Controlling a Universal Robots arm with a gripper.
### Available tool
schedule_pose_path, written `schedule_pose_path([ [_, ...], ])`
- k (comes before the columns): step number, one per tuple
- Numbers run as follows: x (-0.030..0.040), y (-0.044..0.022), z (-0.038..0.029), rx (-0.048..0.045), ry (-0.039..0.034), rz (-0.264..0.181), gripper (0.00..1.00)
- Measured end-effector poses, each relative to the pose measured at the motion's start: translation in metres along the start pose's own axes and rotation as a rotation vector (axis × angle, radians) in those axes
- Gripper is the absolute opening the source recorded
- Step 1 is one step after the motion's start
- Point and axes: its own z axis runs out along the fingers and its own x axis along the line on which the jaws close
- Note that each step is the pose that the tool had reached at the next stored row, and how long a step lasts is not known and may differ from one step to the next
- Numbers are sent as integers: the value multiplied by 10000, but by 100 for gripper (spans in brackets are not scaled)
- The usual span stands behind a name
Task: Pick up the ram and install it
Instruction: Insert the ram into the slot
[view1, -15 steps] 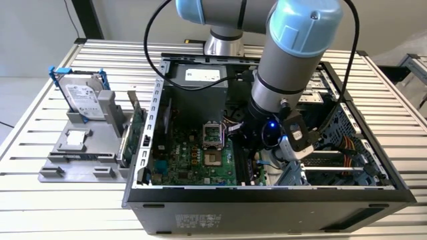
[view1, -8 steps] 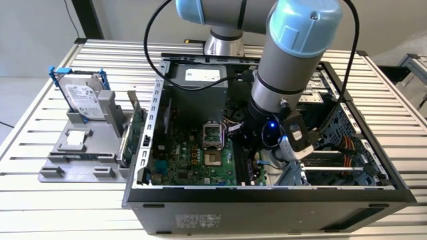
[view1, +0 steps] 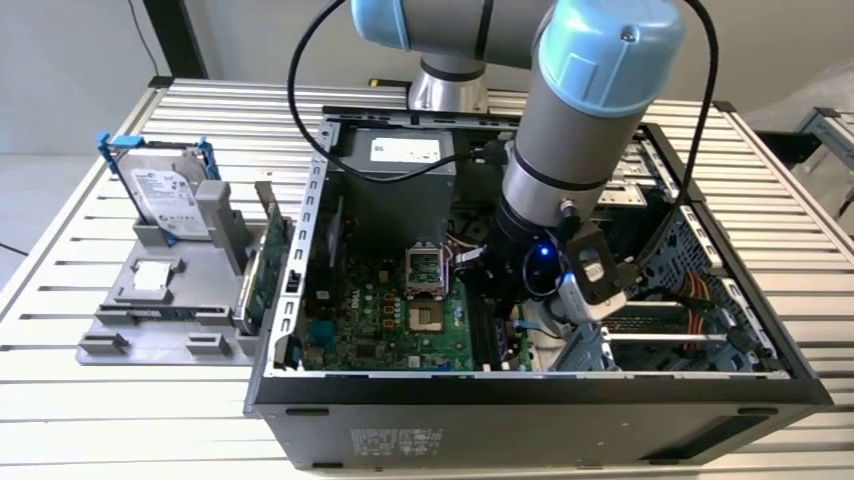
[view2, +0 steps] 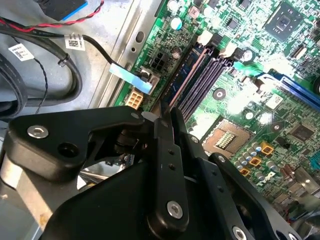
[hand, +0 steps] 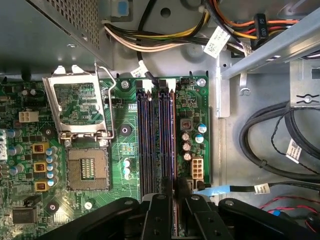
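Currently the ram (view2: 181, 82) stands edge-on in the memory slot (hand: 173, 145) nearest the board's edge, pinched by the gripper (view2: 165, 117), whose fingers (hand: 159, 210) are pressed against it. Motherboard (view1: 387, 320) lies inside the open computer case (view1: 534, 400); processor socket (hand: 86, 169) at nine o'clock of the slots in the first wrist view

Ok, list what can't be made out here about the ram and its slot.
- First wrist view: the gripper covers the near end of the memory slots.
- Second wrist view: the ram lies edge-on and its near end runs behind the gripper, so whether it is fully seated cannot be told.
- Exterior view: the arm hides the far part of the memory slots.
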Motion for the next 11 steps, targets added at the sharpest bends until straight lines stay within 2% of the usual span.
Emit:
schedule_pose_path([
  [6, 2, 1, -177, -2, 0, 0, 100],
  [10, 2, -1, -210, -5, -1, 0, 100],
  [11, 2, -1, -210, -3, -1, 0, 0],
])
